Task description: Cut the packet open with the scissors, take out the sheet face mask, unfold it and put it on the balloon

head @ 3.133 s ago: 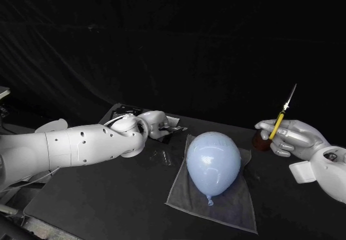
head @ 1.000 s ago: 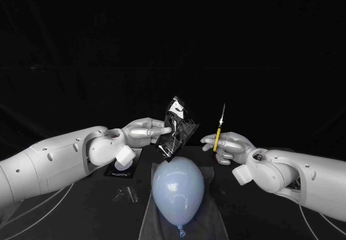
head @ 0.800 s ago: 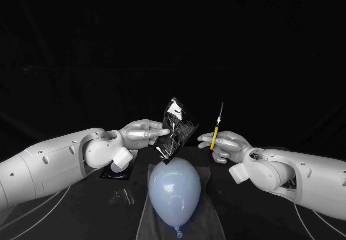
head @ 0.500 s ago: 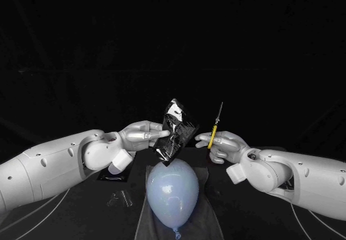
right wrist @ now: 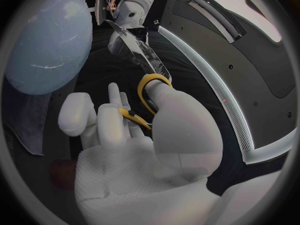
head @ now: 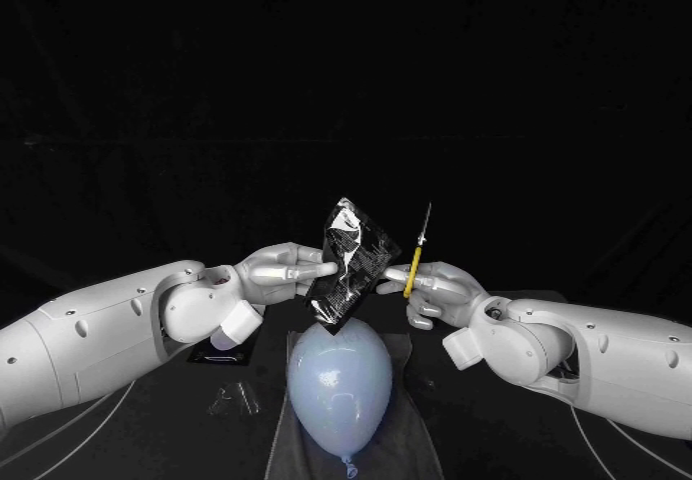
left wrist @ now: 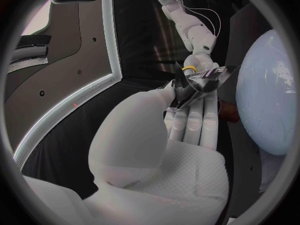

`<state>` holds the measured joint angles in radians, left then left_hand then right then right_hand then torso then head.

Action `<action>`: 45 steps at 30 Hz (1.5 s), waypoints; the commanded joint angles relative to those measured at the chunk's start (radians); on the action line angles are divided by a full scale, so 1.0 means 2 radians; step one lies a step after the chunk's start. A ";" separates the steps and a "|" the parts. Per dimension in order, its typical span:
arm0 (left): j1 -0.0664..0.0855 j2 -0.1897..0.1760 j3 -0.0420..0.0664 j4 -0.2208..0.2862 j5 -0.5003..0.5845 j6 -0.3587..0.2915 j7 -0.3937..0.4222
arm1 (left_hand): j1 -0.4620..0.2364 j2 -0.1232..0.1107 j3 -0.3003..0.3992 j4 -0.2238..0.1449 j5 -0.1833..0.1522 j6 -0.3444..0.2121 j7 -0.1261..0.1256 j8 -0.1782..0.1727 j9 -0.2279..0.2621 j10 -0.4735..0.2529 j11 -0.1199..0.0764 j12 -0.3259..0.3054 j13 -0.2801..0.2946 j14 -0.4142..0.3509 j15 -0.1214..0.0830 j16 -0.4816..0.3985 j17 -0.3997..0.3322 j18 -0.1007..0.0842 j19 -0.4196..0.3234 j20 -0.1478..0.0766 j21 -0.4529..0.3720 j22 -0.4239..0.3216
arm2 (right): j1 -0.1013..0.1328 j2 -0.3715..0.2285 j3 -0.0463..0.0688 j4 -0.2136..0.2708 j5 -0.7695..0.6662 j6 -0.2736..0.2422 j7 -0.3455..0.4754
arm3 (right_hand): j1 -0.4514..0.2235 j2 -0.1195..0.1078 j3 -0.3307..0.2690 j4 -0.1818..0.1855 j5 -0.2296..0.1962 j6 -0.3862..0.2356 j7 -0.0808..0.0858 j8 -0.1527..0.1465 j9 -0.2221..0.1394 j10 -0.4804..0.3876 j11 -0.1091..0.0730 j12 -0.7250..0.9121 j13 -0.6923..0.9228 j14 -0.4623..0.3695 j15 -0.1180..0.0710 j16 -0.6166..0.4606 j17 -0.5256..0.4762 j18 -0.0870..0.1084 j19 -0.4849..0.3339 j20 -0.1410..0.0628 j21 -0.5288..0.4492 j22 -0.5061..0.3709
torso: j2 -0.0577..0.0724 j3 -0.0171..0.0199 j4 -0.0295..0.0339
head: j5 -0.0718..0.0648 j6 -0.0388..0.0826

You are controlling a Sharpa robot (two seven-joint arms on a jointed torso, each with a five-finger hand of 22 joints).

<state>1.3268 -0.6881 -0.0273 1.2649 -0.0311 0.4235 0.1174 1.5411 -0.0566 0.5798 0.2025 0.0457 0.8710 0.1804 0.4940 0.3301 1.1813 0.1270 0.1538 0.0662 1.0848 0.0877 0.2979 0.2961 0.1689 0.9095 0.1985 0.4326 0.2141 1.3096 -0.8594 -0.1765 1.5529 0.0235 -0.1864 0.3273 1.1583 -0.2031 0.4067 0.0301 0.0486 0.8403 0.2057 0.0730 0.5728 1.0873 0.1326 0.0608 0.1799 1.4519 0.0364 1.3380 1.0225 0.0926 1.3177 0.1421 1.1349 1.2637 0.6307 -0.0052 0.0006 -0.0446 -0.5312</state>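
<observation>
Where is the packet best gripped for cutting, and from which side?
Probably by its side edge, from the robot's left, as the left hand pinches it. The packet stands tilted on end above the balloon, so that grip leaves its upper edge free towards the scissors, held blades-up in the right hand.

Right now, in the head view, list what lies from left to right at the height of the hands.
left arm → left hand → packet → scissors → right arm. The right hand overlaps the scissors it holds, so it is left out.
</observation>
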 commanded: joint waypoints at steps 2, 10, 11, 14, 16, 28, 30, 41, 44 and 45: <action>0.001 0.002 0.001 0.000 -0.001 0.001 -0.002 | -0.002 0.005 0.003 -0.006 0.001 -0.002 0.002 0.006 0.041 0.004 -0.002 -0.002 0.000 0.004 -0.001 -0.003 0.000 0.006 0.004 0.000 0.002 0.000 | 0.001 -0.002 0.001 0.006 -0.009 0.028 0.014 | 0.007 -0.003 -0.013 -0.001 0.000 -0.007 0.001 -0.003 -0.002 -0.008 0.001 0.002 -0.008 -0.001 0.005 -0.002 -0.001 0.006 -0.004 0.001 -0.003 -0.002 | 0.000 -0.0001 -0.0003 | -0.001 0.000; 0.001 0.001 0.001 0.000 -0.001 -0.002 -0.004 | -0.002 0.005 0.004 -0.007 0.001 -0.002 0.002 0.007 0.042 0.005 -0.002 -0.003 0.000 0.004 -0.001 -0.004 0.000 0.007 0.004 0.000 0.003 0.001 | 0.001 -0.007 0.002 0.010 -0.011 0.039 0.018 | 0.010 -0.001 -0.022 -0.001 0.000 -0.006 0.000 -0.002 -0.003 -0.005 0.000 0.004 -0.013 0.000 0.005 0.001 0.004 0.006 -0.002 0.002 -0.001 0.000 | 0.000 0.0000 0.0001 | -0.003 -0.001; 0.001 0.001 0.001 -0.001 -0.001 -0.002 -0.005 | -0.002 0.005 0.004 -0.007 0.001 -0.002 0.002 0.007 0.042 0.005 -0.002 -0.003 0.000 0.005 -0.001 -0.004 0.000 0.007 0.004 0.000 0.003 0.001 | 0.001 -0.008 0.002 0.010 -0.011 0.041 0.018 | 0.010 -0.001 -0.023 -0.001 0.000 -0.005 0.000 -0.002 -0.003 -0.005 0.000 0.004 -0.013 0.000 0.005 0.001 0.004 0.006 -0.002 0.002 -0.001 0.000 | 0.000 0.0001 0.0003 | -0.004 0.000; 0.001 0.001 0.001 -0.001 -0.002 -0.003 -0.006 | -0.002 0.005 0.004 -0.007 0.001 -0.002 0.002 0.007 0.042 0.005 -0.002 -0.003 0.000 0.005 -0.001 -0.004 0.000 0.007 0.004 0.000 0.003 0.001 | 0.001 -0.010 0.002 0.011 -0.011 0.044 0.019 | 0.011 -0.002 -0.025 -0.001 0.000 -0.006 0.000 -0.002 -0.003 -0.005 0.000 0.004 -0.015 0.001 0.005 0.002 0.004 0.006 -0.001 0.002 0.000 0.001 | 0.000 -0.0003 -0.0001 | -0.003 0.000; 0.001 0.000 0.001 -0.002 -0.002 -0.005 -0.006 | -0.002 0.005 0.004 -0.007 0.001 -0.002 0.002 0.007 0.042 0.005 -0.002 -0.004 0.000 0.005 -0.001 -0.004 0.000 0.007 0.004 0.000 0.003 0.001 | 0.001 -0.012 0.002 0.012 -0.011 0.046 0.019 | 0.012 -0.001 -0.026 -0.002 0.000 -0.006 -0.001 -0.002 -0.004 -0.005 0.000 0.004 -0.016 0.001 0.004 0.003 0.006 0.005 -0.001 0.002 0.001 0.002 | 0.000 -0.0003 -0.0002 | -0.003 0.000; 0.001 -0.002 0.001 -0.004 -0.002 -0.010 -0.012 | -0.003 0.006 0.006 -0.008 0.002 -0.003 0.001 0.010 0.046 0.008 -0.002 -0.007 0.000 0.007 -0.002 -0.006 0.001 0.007 0.007 -0.001 0.005 0.001 | 0.001 -0.022 0.003 0.017 -0.012 0.053 0.018 | 0.017 0.002 -0.030 -0.003 0.000 -0.005 -0.001 -0.001 -0.004 -0.004 -0.001 0.004 -0.019 0.002 0.004 0.004 0.008 0.005 0.001 0.002 0.003 0.003 | 0.000 -0.0005 0.0003 | -0.004 0.001; 0.001 -0.002 0.001 -0.004 -0.003 -0.012 -0.014 | -0.003 0.006 0.006 -0.008 0.002 -0.003 0.001 0.010 0.046 0.009 -0.002 -0.007 0.000 0.007 -0.002 -0.006 0.001 0.007 0.007 -0.001 0.005 0.001 | 0.001 -0.023 0.003 0.018 -0.013 0.053 0.018 | 0.018 0.002 -0.031 -0.004 0.000 -0.005 -0.001 -0.001 -0.004 -0.004 -0.001 0.004 -0.019 0.002 0.004 0.004 0.008 0.005 0.001 0.001 0.003 0.003 | 0.000 -0.0005 0.0000 | -0.005 0.002; 0.001 -0.005 0.001 -0.006 -0.013 -0.015 -0.041 | -0.005 0.006 0.012 -0.013 0.002 -0.006 0.001 0.014 0.052 0.012 -0.003 -0.013 0.001 0.011 -0.003 -0.010 0.001 0.008 0.014 -0.005 0.009 0.002 | 0.001 -0.028 0.005 0.019 -0.016 0.046 0.018 | 0.020 0.003 -0.032 -0.004 0.000 -0.004 -0.001 -0.001 -0.004 -0.003 -0.001 0.004 -0.021 0.003 0.004 0.005 0.009 0.005 0.001 0.001 0.002 0.003 | 0.000 -0.0002 -0.0002 | -0.007 0.002; 0.001 -0.004 0.001 -0.006 -0.015 -0.006 -0.050 | -0.006 0.006 0.013 -0.013 0.002 -0.006 0.001 0.014 0.052 0.013 -0.003 -0.013 0.001 0.011 -0.003 -0.010 0.001 0.008 0.015 -0.005 0.009 0.002 | 0.001 -0.025 0.005 0.014 -0.016 0.042 0.017 | 0.020 0.004 -0.032 -0.004 0.000 -0.004 -0.001 -0.001 -0.004 -0.003 -0.001 0.004 -0.021 0.003 0.004 0.005 0.008 0.005 0.001 0.001 0.002 0.002 | 0.000 -0.0003 -0.0002 | -0.007 0.002; 0.001 -0.004 0.001 -0.006 -0.016 -0.004 -0.052 | -0.006 0.006 0.013 -0.013 0.002 -0.006 0.001 0.014 0.052 0.013 -0.003 -0.013 0.001 0.011 -0.003 -0.010 0.001 0.008 0.015 -0.005 0.009 0.002 | 0.001 -0.024 0.005 0.012 -0.016 0.042 0.017 | 0.020 0.004 -0.032 -0.004 0.000 -0.004 -0.001 -0.001 -0.004 -0.003 -0.001 0.004 -0.021 0.003 0.004 0.005 0.008 0.005 0.001 0.001 0.002 0.002 | 0.000 -0.0003 -0.0002 | -0.007 0.002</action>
<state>1.3267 -0.6978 -0.0274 1.2512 -0.0508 0.3935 0.0442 1.5311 -0.0528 0.5990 0.1830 0.0457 0.8608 0.1809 0.4992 0.3302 1.1994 0.1233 0.1305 0.0660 1.1007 0.0826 0.2824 0.2972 0.1716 0.9331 0.1896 0.4453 0.2166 1.3103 -0.9092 -0.1674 1.5792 0.0010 -0.1062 0.3477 1.1872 -0.1948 0.3490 0.0221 0.0486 0.8319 0.2072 0.0731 0.5645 1.0771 0.1361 0.0648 0.1390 1.4537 0.0410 1.3420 1.0389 0.0907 1.3161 0.1436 1.1345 1.2687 0.6303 -0.0058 0.0001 -0.0589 -0.5263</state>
